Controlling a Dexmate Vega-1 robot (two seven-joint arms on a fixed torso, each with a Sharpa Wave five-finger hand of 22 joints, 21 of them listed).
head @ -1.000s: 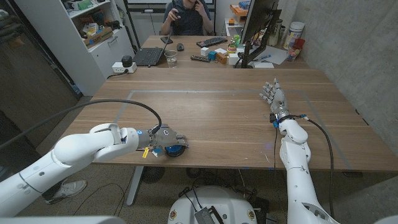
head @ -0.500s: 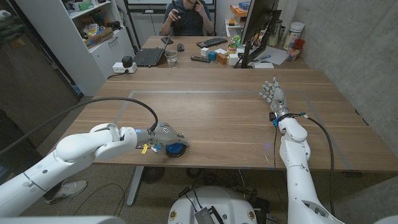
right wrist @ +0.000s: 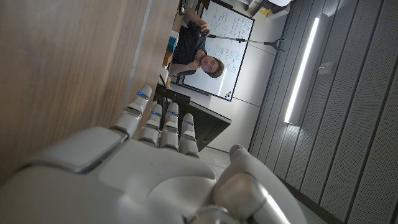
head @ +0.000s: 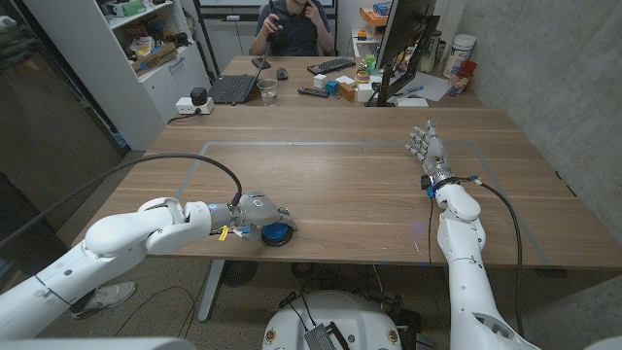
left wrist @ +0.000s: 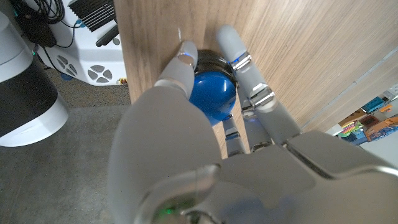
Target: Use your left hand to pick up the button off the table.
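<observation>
Left hand (head: 260, 212) fingers straddle blue button (left wrist: 212, 96) at tabletop (head: 350, 185) near edge, not lifted | right hand (head: 426, 148) open, idle | risk: button slips off edge.

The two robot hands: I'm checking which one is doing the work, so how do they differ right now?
The left robot hand sits at the table's near edge with its fingers around the blue button; the right robot hand holds nothing. The left hand's fingers curl toward the button, while the right hand's fingers are extended and apart. Both are grey and rest over the wooden table.
</observation>
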